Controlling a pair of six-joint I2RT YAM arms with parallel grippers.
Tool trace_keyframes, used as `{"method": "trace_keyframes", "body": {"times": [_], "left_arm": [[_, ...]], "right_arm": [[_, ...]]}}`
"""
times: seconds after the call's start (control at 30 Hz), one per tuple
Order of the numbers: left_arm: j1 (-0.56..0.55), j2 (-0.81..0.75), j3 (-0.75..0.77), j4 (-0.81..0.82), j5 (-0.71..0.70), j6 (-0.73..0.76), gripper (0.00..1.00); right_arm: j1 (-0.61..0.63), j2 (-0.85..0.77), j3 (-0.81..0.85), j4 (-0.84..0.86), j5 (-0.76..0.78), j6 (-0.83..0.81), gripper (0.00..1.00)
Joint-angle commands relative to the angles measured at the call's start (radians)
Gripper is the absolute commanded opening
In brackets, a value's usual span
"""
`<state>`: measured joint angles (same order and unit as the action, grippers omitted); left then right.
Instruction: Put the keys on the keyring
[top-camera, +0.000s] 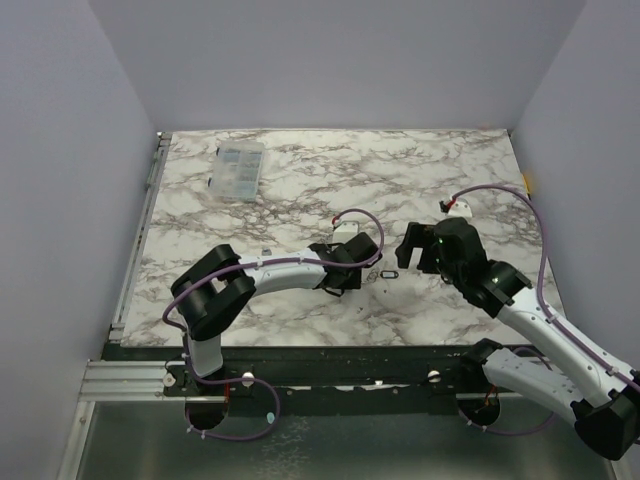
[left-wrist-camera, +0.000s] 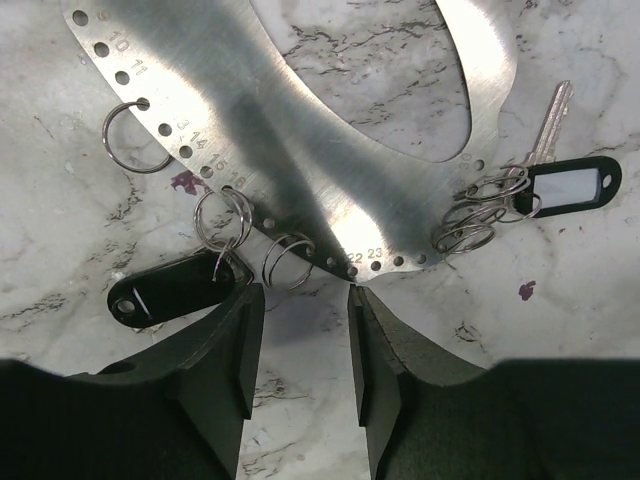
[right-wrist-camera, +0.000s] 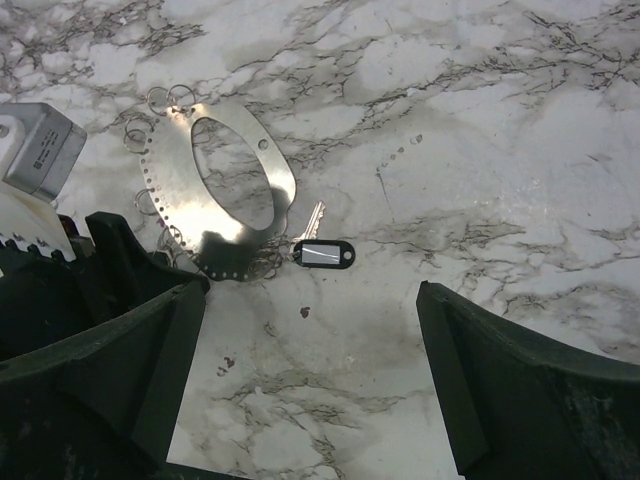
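The left gripper (top-camera: 348, 274) sits low over the middle of the marble table (top-camera: 450, 170), reaching right, with the right gripper (top-camera: 412, 256) just beyond it and a small dark tag (top-camera: 390, 273) lying between the two; a clear box (top-camera: 240, 168) rests well apart at the far left. From the left wrist, the jaws stand partly apart with only bare marble between them, gripping nothing, aimed at the edge of a flat metal plate (left-wrist-camera: 300, 130). Its rim of small holes carries split rings (left-wrist-camera: 288, 262), probably so each ring is pinned in place where a finger can catch it. Stamped numbers read 10, 11, 14, 15, 22 and 23. One key (left-wrist-camera: 552, 115), with a black tag and a blank white label, hangs from the rings at the right, and a second black tag (left-wrist-camera: 170, 290) lies just beside the left finger. From the right wrist, that gripper gapes fully and empty, high above plate and key, seemingly on standby; the sticker on the white camera box (right-wrist-camera: 40, 150) is unreadable
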<state>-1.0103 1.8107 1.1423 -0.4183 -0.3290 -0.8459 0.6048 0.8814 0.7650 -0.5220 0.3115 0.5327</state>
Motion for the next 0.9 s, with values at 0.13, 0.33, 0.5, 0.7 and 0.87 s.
{"method": "trace_keyframes", "body": {"times": [0.13, 0.33, 0.5, 0.7, 0.87], "left_arm": [[-0.006, -0.004, -0.012, 0.065, -0.025, -0.028, 0.42], [-0.006, -0.011, -0.029, 0.063, -0.055, -0.054, 0.41], [-0.006, -0.016, -0.045, 0.067, -0.085, -0.067, 0.42], [-0.005, 0.008, -0.038, 0.078, -0.077, -0.058, 0.42], [-0.006, 0.004, -0.038, 0.091, -0.073, -0.055, 0.38]], "right_arm": [[-0.004, 0.007, -0.021, -0.001, -0.046, 0.009, 1.00], [-0.004, 0.013, -0.022, 0.000, -0.058, 0.007, 1.00], [-0.004, 0.014, -0.027, 0.007, -0.069, 0.007, 1.00], [-0.004, 0.020, -0.027, 0.008, -0.077, 0.006, 1.00], [-0.004, 0.019, -0.030, 0.008, -0.079, 0.006, 1.00]]}}
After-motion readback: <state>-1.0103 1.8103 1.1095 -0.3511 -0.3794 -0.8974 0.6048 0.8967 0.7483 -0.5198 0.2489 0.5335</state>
